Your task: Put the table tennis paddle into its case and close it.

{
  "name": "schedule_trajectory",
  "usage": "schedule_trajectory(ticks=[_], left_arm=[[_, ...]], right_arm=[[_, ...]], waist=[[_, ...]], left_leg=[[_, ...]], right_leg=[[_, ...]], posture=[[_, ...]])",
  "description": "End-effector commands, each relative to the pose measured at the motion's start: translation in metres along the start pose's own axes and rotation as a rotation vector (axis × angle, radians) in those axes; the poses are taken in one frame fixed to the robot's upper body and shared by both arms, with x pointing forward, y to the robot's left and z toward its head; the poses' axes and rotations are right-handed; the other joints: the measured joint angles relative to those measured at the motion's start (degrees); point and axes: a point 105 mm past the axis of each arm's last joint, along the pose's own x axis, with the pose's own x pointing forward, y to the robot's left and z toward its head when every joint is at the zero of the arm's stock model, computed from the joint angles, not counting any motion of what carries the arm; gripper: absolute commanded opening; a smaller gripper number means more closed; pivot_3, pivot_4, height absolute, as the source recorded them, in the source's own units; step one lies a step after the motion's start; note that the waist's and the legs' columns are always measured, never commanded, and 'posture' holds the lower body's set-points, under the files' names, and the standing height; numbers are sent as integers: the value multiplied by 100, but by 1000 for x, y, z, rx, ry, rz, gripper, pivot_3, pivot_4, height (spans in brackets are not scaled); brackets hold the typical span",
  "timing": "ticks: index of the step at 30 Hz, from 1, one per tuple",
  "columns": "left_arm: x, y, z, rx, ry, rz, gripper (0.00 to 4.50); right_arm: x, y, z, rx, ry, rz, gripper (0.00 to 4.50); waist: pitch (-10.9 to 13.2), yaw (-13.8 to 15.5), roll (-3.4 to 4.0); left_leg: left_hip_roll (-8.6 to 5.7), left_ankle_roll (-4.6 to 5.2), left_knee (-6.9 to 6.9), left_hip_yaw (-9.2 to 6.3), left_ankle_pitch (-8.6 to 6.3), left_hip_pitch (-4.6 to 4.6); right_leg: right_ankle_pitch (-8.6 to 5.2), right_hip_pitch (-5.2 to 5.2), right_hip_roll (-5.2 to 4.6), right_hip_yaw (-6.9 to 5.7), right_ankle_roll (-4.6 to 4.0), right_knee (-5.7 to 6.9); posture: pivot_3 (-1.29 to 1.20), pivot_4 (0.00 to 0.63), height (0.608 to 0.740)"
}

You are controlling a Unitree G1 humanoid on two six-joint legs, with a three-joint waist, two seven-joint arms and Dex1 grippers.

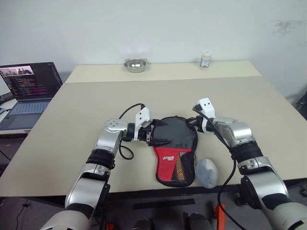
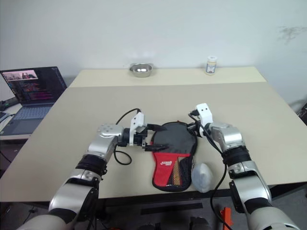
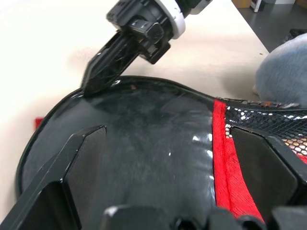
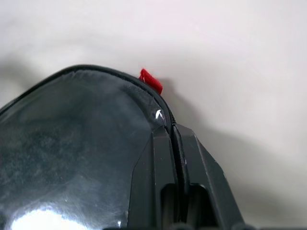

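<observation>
On the far left a laptop (image 1: 29, 91) sits open on a side desk. Its screen has tiny lines of writing, too small to read.

The left gripper (image 1: 159, 132) has its two fingers spread wide. Both fingers hang above the case (image 1: 175, 149). It holds nothing.

The case lies flat near the front edge of the table (image 1: 81, 110), between the two arms. Its round end is black and shiny and its narrow end is red with a mesh pocket. It looks soft and light, so it would likely bend and slide if pushed. The rim by the zip looks like the best place to grab. White letters sit on the red part, but they are too small to read. The paddle cannot be seen; it may be inside.

A little red tab (image 4: 150, 81) sticks out at the black rim. The right gripper (image 4: 173, 134) is pinched shut right at that rim, close to the tab. Whether it has caught the zip cannot be told.

A grey-blue lump (image 1: 207, 173) lies just right of the case.

At the back stand a metal bowl (image 1: 135, 64) and a small bottle (image 1: 205, 60). Its label cannot be read.
</observation>
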Motion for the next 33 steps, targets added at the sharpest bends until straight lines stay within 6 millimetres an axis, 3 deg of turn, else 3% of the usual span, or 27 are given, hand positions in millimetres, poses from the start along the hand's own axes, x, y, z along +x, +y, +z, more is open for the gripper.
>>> schedule_trajectory(ticks=[1, 10, 13, 22, 24, 28, 33], left_arm=[[-2, 2, 12, 46, -24, 5, 4500], [-1, 2, 10, 52, -13, 3, 4500], [1, 1, 9, 55, -12, -2, 4500], [17, -2, 10, 68, -8, -62, 4500], [20, -1, 11, 68, -7, -67, 4500], [30, 4, 11, 60, -3, -65, 4500], [36, 5, 2, 55, 28, -68, 4500]], right_arm=[[4, 11, 24, -53, -65, 34, 20], [11, 7, 25, -56, -56, 4, 20], [12, 7, 25, -46, -62, 0, 673], [-3, 10, 51, -12, -144, 20, 3812], [-12, 13, 56, -19, -161, 23, 4476], [-47, 15, 56, -54, -171, 4, 4476], [-104, 22, 36, -88, -97, 12, 4476]], waist=[[0, 0, 0], [0, -6, 1], [0, -5, 1], [0, 30, 2], [0, 34, 2], [0, 98, 1], [0, 200, 0]], left_leg=[[0, 0, 0, 2, 0, 0], [1, 0, -1, 16, 0, 1], [0, 0, 0, 18, 0, 2], [-1, 0, 1, 18, 0, 0], [-1, 0, 1, 20, 0, 0], [-3, 1, 1, 18, -1, -4], [-5, 6, 2, 19, -3, -10]], right_leg=[[0, -2, 0, 3, 0, 1], [0, -11, 2, 18, 0, 8], [0, -12, 2, 23, 0, 12], [0, -16, 1, 23, 0, 16], [0, -18, 1, 24, 0, 18], [0, -20, 0, 22, 0, 19], [0, -16, -1, 18, 1, 5]], posture=[[0, 150, 740], [0, 150, 740], [0, 150, 740], [0, 150, 740], [0, 150, 740], [0, 150, 740], [0, 150, 740]])
